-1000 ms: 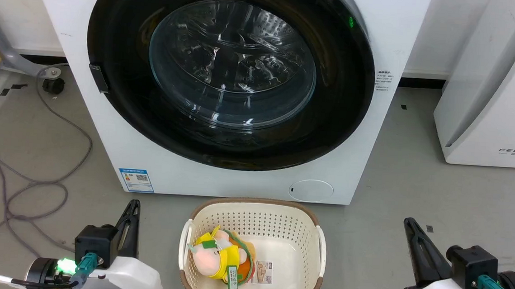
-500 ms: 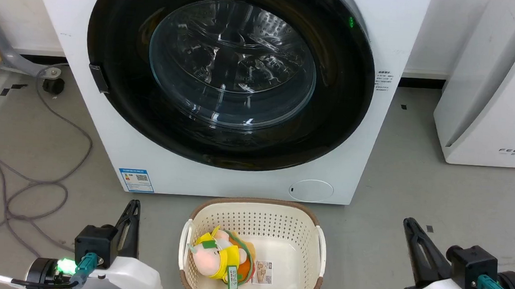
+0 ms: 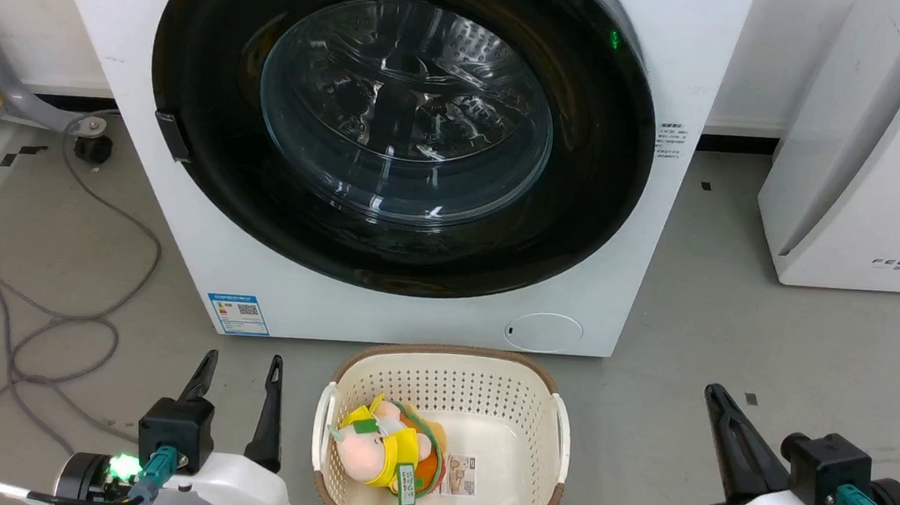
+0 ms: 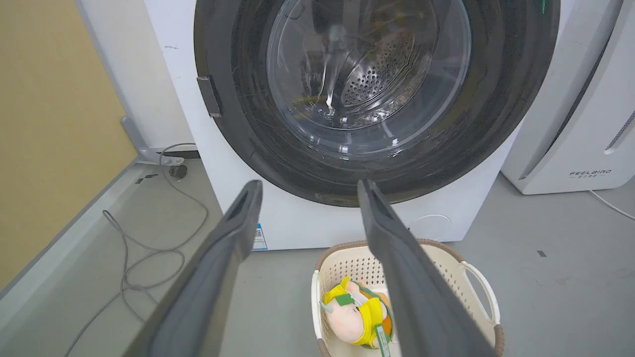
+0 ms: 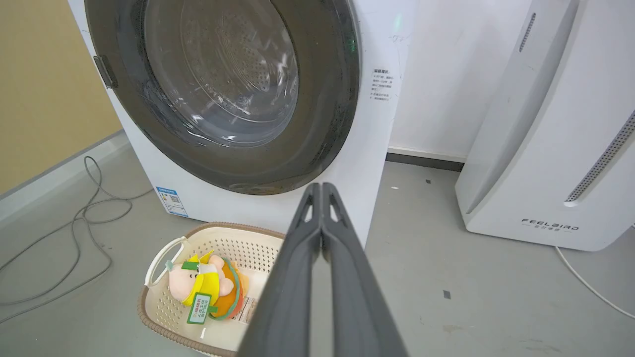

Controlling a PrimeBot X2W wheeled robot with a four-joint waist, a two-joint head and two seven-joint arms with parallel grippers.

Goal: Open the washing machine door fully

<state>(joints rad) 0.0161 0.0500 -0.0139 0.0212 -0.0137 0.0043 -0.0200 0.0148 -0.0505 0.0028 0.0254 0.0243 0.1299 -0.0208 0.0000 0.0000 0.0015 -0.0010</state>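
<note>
Nothing is done yet, as far as I can see: the door [image 3: 404, 122] sits shut, flush in the front of the washing machine [image 3: 413, 321]. My left gripper [image 3: 243, 358] hangs low near the floor, well short of the door, fingers spread. My right gripper [image 3: 714, 388] is low on the other side, fingers pressed together on nothing.

The whole job is left: reach the small tab [image 3: 173, 136] on the door's left edge, pull, and swing it wide.

A basket [image 3: 447, 353] holding a plush toy [image 3: 381, 450] stands on the floor just before the machine, between my arms — I judge it crowds the approach. A white appliance [image 3: 861, 154] stands to the right and a loose cable [image 3: 57, 320] lies to the left.
</note>
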